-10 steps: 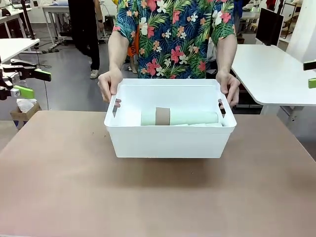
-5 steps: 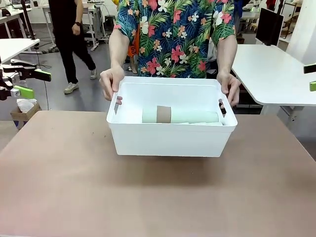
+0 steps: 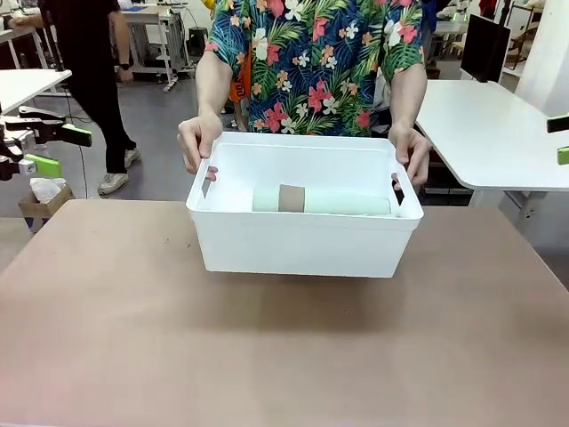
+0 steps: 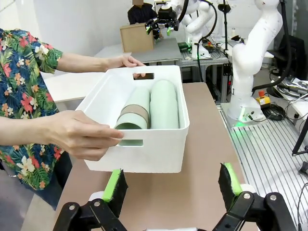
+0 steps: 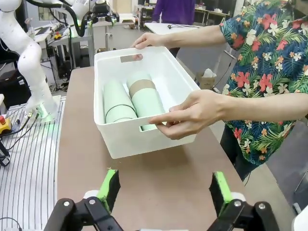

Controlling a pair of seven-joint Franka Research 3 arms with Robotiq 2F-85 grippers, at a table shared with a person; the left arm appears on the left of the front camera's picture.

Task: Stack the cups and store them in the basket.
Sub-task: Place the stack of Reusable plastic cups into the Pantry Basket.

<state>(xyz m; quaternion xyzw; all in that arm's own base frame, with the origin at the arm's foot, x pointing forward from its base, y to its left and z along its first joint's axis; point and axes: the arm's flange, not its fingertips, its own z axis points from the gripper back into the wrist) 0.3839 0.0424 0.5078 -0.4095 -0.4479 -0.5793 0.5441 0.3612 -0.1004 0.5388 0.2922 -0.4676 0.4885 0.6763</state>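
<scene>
The white basket (image 3: 302, 245) is held in the air above mid-table at the far side, and a person's hands (image 3: 197, 142) grip both short ends by the slot handles. Inside it the cups (image 3: 333, 201) lie on their sides as nested mint green stacks, one showing a brown-taupe band (image 3: 292, 198). My left gripper (image 3: 58, 151) hangs open at the far left edge, well away from the basket. My right gripper (image 3: 560, 138) stands open at the far right edge. In the left wrist view the open gripper (image 4: 173, 183) faces the basket (image 4: 144, 156) and cups (image 4: 163, 103). The right wrist view has the open gripper (image 5: 165, 190) facing the basket (image 5: 130, 137) and cups (image 5: 118, 98).
The brown tabletop (image 3: 284, 356) is bare in front of the basket. White tables stand at the right (image 3: 498, 133) and left (image 3: 22, 84). Another person (image 3: 89, 80) walks in the background, and a cardboard box (image 3: 40, 200) sits on the floor at left.
The person has raised the basket slightly and shifted it a little left. The person in the background has walked left. Neither gripper has moved.
</scene>
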